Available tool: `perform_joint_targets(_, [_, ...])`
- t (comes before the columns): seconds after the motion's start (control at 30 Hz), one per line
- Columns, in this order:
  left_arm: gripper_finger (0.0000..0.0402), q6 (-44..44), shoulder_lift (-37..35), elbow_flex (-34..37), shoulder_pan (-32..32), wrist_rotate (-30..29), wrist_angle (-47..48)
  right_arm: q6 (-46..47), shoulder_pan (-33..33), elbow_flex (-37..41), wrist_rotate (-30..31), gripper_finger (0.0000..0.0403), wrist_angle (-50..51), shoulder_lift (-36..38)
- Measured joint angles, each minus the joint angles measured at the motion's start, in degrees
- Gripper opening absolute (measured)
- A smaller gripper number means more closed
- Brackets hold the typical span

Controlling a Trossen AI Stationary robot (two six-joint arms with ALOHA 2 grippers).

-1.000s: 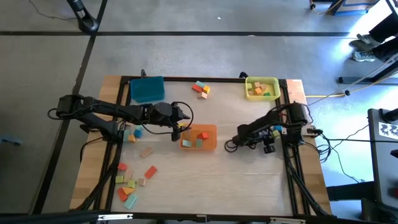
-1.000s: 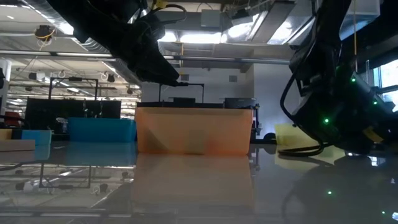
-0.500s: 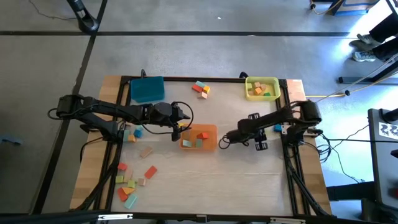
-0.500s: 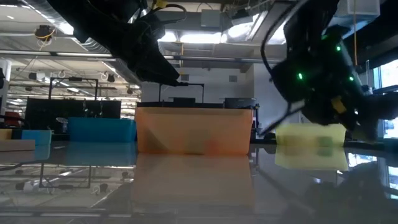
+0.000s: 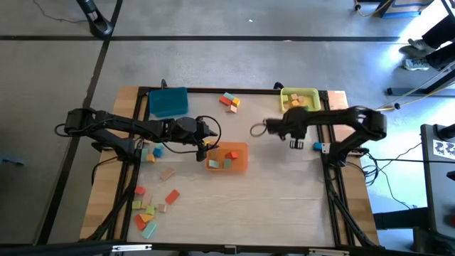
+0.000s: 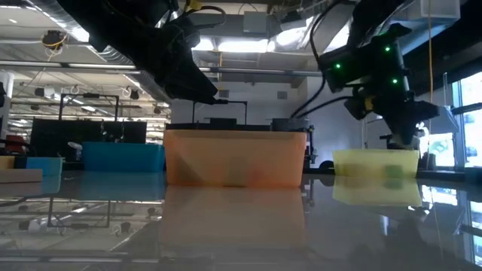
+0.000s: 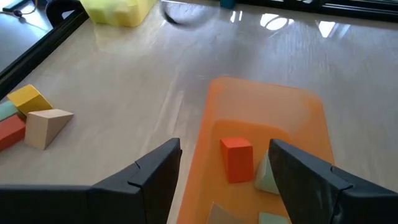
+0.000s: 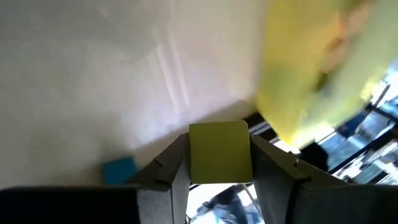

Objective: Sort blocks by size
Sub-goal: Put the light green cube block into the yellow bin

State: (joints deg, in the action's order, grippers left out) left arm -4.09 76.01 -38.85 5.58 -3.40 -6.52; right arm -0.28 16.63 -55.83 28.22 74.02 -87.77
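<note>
My right gripper (image 8: 219, 180) is shut on a yellow-green block (image 8: 219, 152) in the air, on the near side of the yellow tray (image 5: 284, 96), which holds several blocks. A small blue block (image 8: 119, 169) lies on the table below it. My left gripper (image 7: 224, 168) stands open above the left rim of the orange tray (image 7: 211, 118). One finger is outside the tray and one over it. A red block (image 7: 237, 158) and pale green blocks lie in that tray. More blocks lie at the near left (image 5: 149, 210) and far middle (image 5: 229, 101). My right gripper pinches the yellow-green block by two opposite sides (image 8: 194, 155) between its two fingers. The fingers slant downward. The block is lifted clear of the table, one flat face turned toward the wrist camera.
A blue tray (image 5: 168, 103) stands at the far left. Yellow, tan and red-orange blocks (image 7: 37, 121) lie left of the orange tray, and a few more (image 5: 153, 153) under my left arm. A bare pale stretch runs along the near middle and right of the table.
My right gripper has risen from low at the table's right side and swung toward the far edge, nearer the yellow tray, with its wrist rolling.
</note>
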Motion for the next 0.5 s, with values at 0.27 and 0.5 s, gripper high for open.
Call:
perform_joint_targets(0.27, [0.0232, 0.3, 0.0, 0.0, 0.1, 0.0, 0.1, -2.0, 12.6, 0.0, 2.2, 0.0140, -10.9, 6.5])
perform_joint_targets(0.5, [0.0232, 0.2, 0.0, 0.0, 0.1, 0.0, 0.1, -4.6, 21.6, 0.0, -0.8, 0.0140, -22.2, 7.4])
